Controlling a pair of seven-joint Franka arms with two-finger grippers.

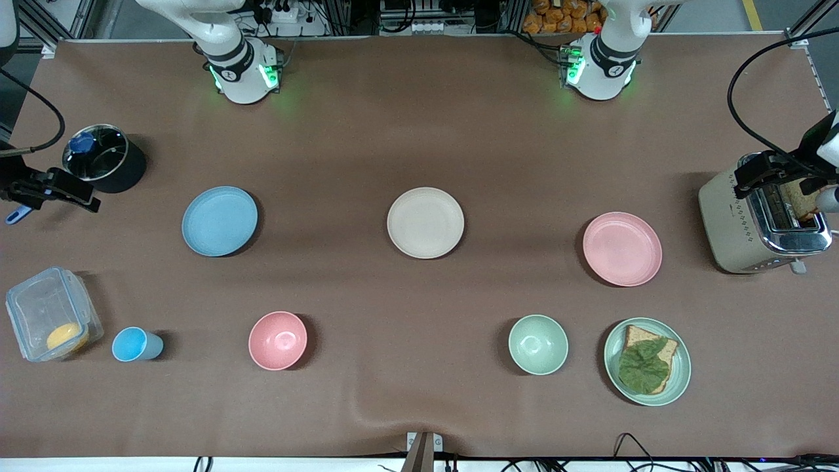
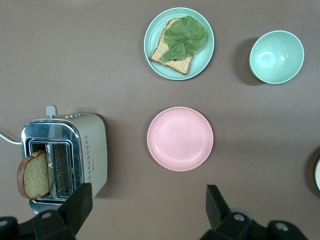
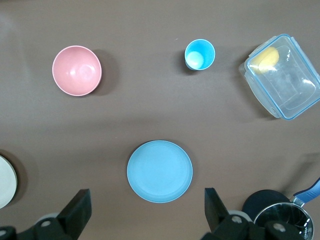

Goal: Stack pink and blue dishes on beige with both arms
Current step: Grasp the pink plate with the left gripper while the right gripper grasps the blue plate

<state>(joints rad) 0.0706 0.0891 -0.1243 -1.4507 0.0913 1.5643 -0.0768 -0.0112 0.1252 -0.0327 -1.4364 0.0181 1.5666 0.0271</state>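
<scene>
The cream-beige plate (image 1: 425, 223) lies at the middle of the table. The light blue plate (image 1: 219, 221) lies toward the right arm's end, the pale pink plate (image 1: 622, 249) toward the left arm's end. All three are bare and lie apart. My left gripper (image 2: 148, 201) hangs high and open over bare cloth, beside the pink plate (image 2: 180, 138) on the side of the robots' bases. My right gripper (image 3: 147, 204) hangs high and open over bare cloth, beside the blue plate (image 3: 159, 171) on that same side. Neither holds anything.
A toaster (image 1: 754, 226) with a bread slice stands at the left arm's end. Nearer the camera are a green plate (image 1: 682, 380) with bread and a leaf, a green bowl (image 1: 538, 344), a pink bowl (image 1: 278, 340), a blue cup (image 1: 134, 344) and a clear box (image 1: 49, 314). A black pot (image 1: 105, 159) stands at the right arm's end.
</scene>
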